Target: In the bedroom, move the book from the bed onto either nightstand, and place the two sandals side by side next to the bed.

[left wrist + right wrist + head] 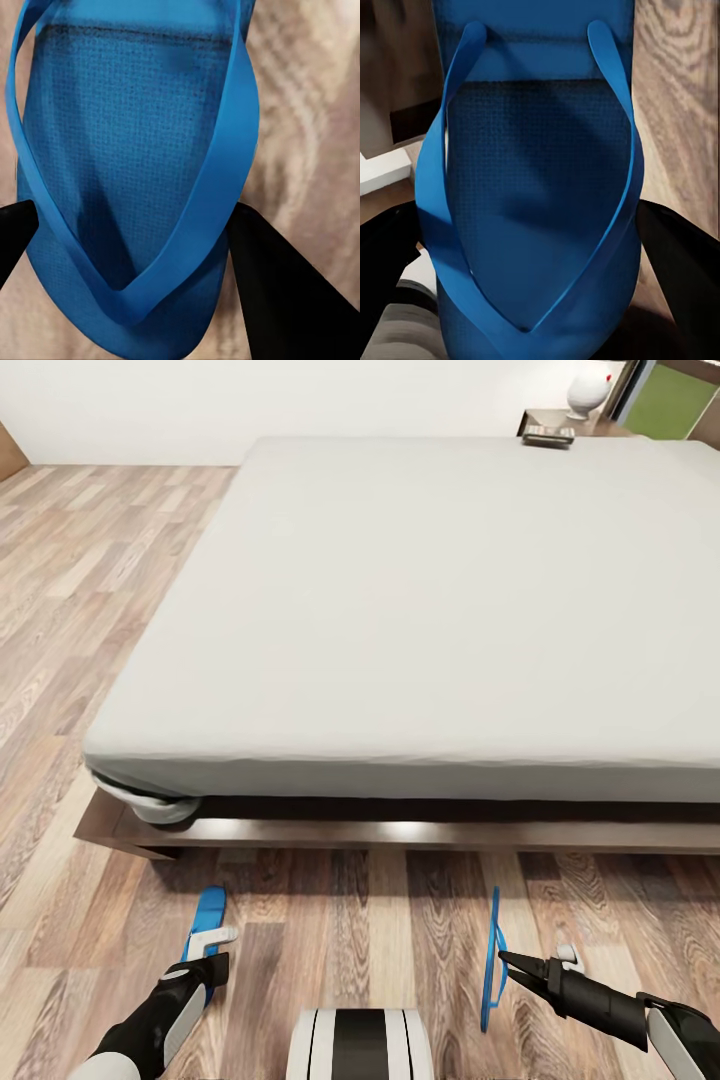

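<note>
Now, at the side of the bed, each claw grips a blue sandal, left on one lying flat, right holding one edge-up (the book seemingly on the nightstand), so next lay them side by side.

No legible text, labels, brands or numbers in any view.
Book on the nightstand is too small and blurred for its cover lettering to be read; the sandals show plain blue soles and straps, unmarked.
</note>
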